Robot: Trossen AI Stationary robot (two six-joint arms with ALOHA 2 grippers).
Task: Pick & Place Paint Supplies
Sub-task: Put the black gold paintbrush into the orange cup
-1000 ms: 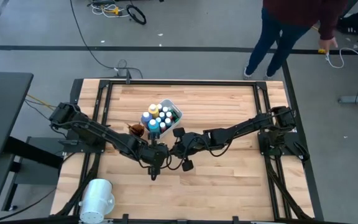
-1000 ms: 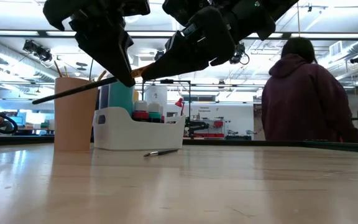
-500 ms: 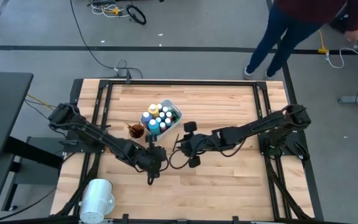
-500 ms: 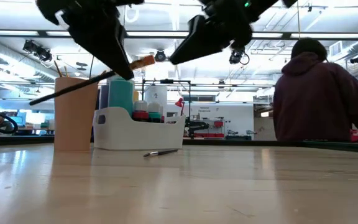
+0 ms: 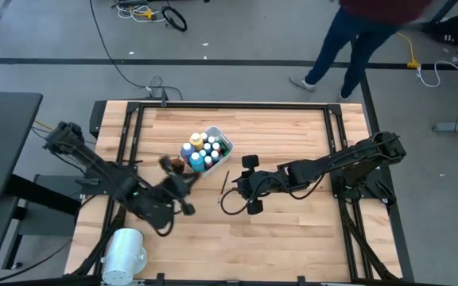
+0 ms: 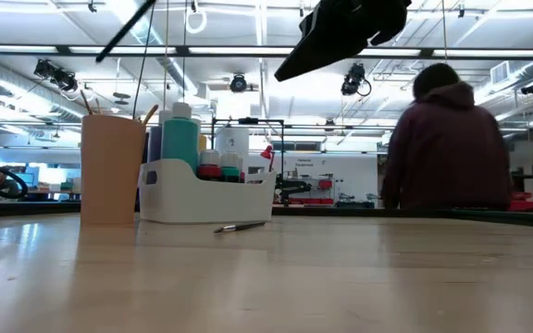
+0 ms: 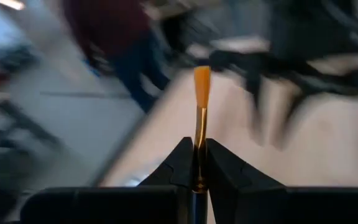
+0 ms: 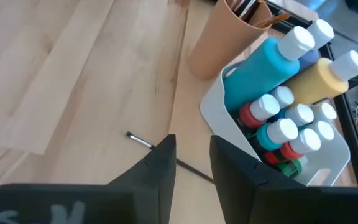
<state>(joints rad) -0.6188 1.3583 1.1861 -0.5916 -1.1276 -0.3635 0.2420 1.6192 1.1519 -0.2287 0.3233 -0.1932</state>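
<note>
My left gripper (image 7: pixel 197 148) is shut on a thin dark-handled brush with an orange bristle tip (image 7: pixel 202 81), held high above the table near the tan cup (image 5: pixel 173 165). The brush's dark handle (image 6: pixel 123 32) slants across the top of the low view. My right gripper (image 8: pixel 191 146) stands open above the table's middle, over a second brush (image 8: pixel 138 140) that lies flat on the wood (image 5: pixel 225 181). Several white-capped paint bottles (image 8: pixel 278 62) stand in the white tub (image 5: pixel 223 148) behind it. My left gripper pinches the brush between its two fingertips on the shaft just below the metal ferrule (image 7: pixel 199 163). The brush runs on ahead of the fingers, bristle end foremost. It is lifted clear of the table, its handle slanting in the air.
The tan cup (image 6: pixel 111 166) holds more brushes and stands against the tub's left side. A large white cylinder (image 5: pixel 124 253) lies at the near left corner. A person (image 6: pixel 447 139) moves beyond the far right edge. Bare wood lies toward the near edge.
My right gripper has come off the brush's bristle end and drawn back toward the table's right edge, rising. My left gripper has kept the brush, swung up and toward the table's left edge, and turned, so the handle now slants high above the cup.
</note>
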